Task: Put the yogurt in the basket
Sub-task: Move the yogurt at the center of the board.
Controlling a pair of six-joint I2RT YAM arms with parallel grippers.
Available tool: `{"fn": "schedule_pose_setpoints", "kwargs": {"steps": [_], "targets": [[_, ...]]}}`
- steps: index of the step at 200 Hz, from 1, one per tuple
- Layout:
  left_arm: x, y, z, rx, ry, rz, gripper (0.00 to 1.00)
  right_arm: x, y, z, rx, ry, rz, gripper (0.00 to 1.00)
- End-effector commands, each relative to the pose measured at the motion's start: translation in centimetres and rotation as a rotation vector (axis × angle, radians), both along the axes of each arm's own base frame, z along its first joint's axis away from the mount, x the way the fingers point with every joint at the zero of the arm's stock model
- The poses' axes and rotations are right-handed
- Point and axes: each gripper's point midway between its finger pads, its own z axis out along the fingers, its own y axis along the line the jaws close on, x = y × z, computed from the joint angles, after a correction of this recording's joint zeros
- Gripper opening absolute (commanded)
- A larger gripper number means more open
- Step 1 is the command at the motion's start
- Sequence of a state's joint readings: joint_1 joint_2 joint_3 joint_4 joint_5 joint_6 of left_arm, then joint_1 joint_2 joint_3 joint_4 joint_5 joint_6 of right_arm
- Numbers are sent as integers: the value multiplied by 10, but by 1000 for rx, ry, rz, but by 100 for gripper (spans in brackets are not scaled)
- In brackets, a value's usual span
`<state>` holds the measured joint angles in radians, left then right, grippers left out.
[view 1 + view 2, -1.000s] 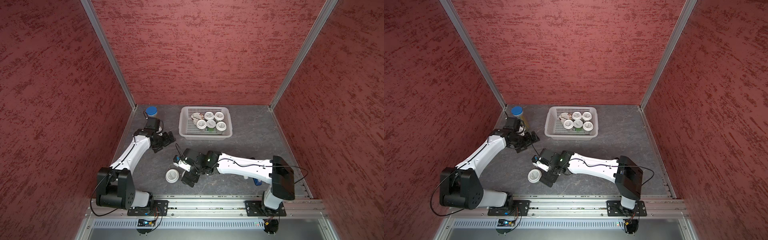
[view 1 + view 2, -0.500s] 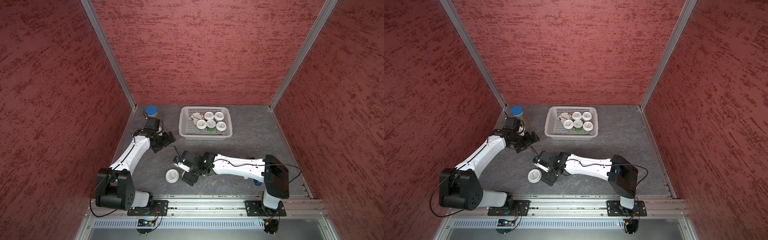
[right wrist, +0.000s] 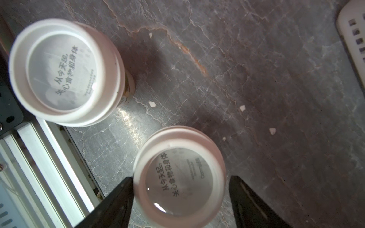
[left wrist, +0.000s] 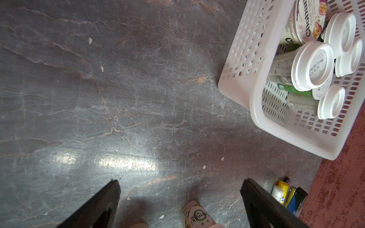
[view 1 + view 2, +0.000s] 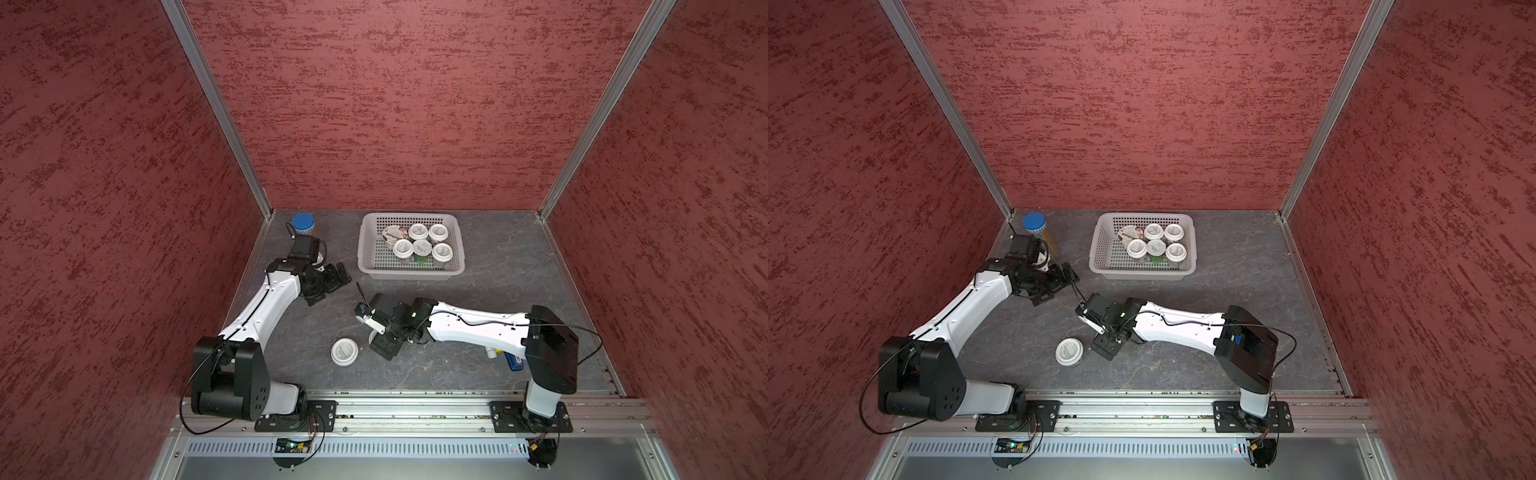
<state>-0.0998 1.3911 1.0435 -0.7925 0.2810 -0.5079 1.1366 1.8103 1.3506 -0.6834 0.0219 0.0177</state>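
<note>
The pale mesh basket (image 5: 411, 272) (image 5: 1142, 274) (image 4: 254, 98) stands at the back and holds several white-lidded yogurt cups (image 5: 422, 247) plus a Chobani cup (image 4: 308, 19). Another yogurt cup (image 5: 344, 351) (image 3: 65, 71) stands alone near the front rail. My right gripper (image 5: 374, 330) (image 3: 180, 177) is open and straddles a further upright cup (image 3: 177, 158). One finger touches its lid and a thin gap shows at the other. My left gripper (image 5: 330, 286) (image 4: 181, 189) is open, low over the table. An upright cup stands untouched below and behind it.
A tall clear tube with a blue cap (image 5: 303, 220) (image 5: 1034, 220) stands in the back left corner behind the left wrist. A small blue object (image 5: 513, 363) lies under the right arm. Red walls enclose three sides, and an aluminium rail (image 5: 415, 409) runs along the front.
The right gripper's jaws have narrowed around the cup beneath them, and the right arm has shifted slightly toward the back. The left arm has not moved.
</note>
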Motion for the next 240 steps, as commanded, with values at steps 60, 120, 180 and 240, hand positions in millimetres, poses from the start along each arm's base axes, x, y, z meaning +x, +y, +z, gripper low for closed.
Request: {"fn": "schedule_pose_setpoints", "kwargs": {"steps": [60,120,180,240], "targets": [[2,8,8,11,-32,0,100,11,8,13,29,-47,-14,80],[1,8,7,7,-31,1,100,11,9,8,18,-44,-11,75],[1,9,7,9,-31,4,100,11,8,2,7,-42,-13,72],[0,10,7,6,-29,7,100,11,5,-4,-7,-39,-20,73]]}}
